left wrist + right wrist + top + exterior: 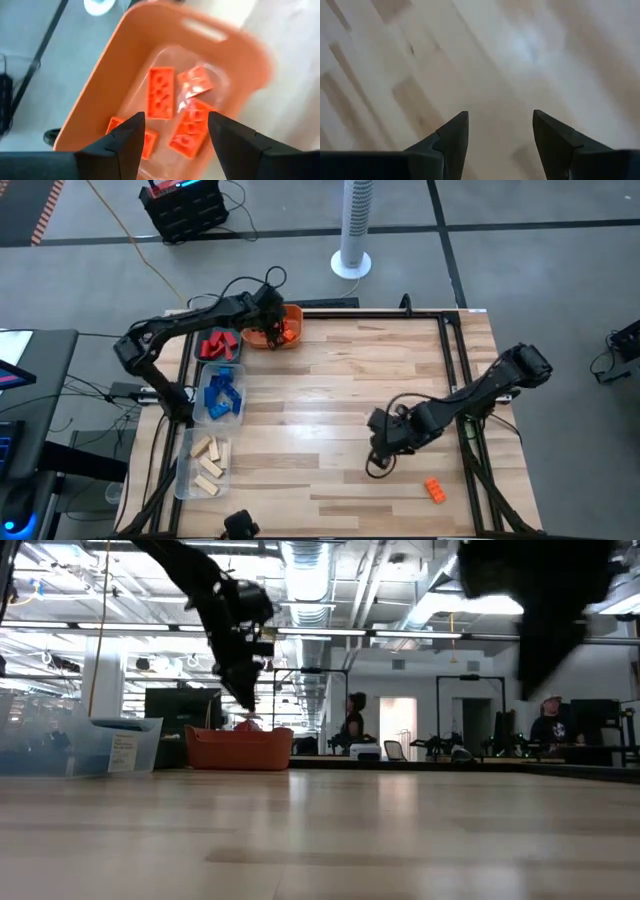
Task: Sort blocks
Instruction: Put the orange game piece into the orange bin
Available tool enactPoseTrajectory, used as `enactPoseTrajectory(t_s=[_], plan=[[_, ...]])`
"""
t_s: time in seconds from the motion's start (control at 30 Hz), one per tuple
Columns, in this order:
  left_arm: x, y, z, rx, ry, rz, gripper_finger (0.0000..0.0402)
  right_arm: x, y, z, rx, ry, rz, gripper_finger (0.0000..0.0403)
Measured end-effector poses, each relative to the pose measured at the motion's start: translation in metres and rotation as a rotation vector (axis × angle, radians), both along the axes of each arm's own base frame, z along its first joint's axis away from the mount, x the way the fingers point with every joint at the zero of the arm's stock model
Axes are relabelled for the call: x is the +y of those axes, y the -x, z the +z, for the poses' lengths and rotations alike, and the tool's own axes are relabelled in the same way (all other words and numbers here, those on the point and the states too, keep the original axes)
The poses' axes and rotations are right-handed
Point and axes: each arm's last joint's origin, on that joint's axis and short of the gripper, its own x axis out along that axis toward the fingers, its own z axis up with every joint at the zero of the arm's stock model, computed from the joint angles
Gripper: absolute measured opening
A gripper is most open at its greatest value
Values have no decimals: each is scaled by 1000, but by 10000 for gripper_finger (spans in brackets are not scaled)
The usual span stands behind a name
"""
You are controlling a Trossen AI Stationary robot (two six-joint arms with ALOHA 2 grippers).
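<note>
My left gripper (175, 131) hangs open above the orange tray (290, 315) at the table's far left, with nothing between its fingers. Several orange blocks (161, 93) lie flat on the tray's floor. A lone orange block (434, 490) lies on the table near the front right. My right gripper (500, 132) is open over bare wood in the right half of the table, to the left of and farther back than that block. Red blocks (217, 344), blue blocks (223, 392) and tan wooden blocks (209, 463) lie in trays along the left edge.
A clear tray (204, 462) and the other trays line the table's left edge. Black frame rails (455, 340) run along the far and right sides. The table's middle is bare wood (330, 400). People stand in the room beyond the table.
</note>
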Motion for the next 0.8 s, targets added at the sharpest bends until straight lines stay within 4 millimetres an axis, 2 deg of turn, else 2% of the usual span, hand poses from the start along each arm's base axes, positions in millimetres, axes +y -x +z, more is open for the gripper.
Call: enactPoseTrajectory(t_s=[0.17,0.27,0.43,0.63,0.8], plan=[[-35,-4,33,-87,-62,-96,212,23,15,-13,181,-175,-134,218],[-60,-4,44,-133,-87,-165,212,40,24,-25,310,-247,-210,218],[-94,-3,50,-159,-93,-266,212,63,39,-42,541,-328,-303,218],[-118,-6,49,-163,-91,-354,212,84,54,-46,623,-358,-335,218],[-129,-10,49,-161,-87,-395,212,99,69,-47,648,-356,-393,218]])
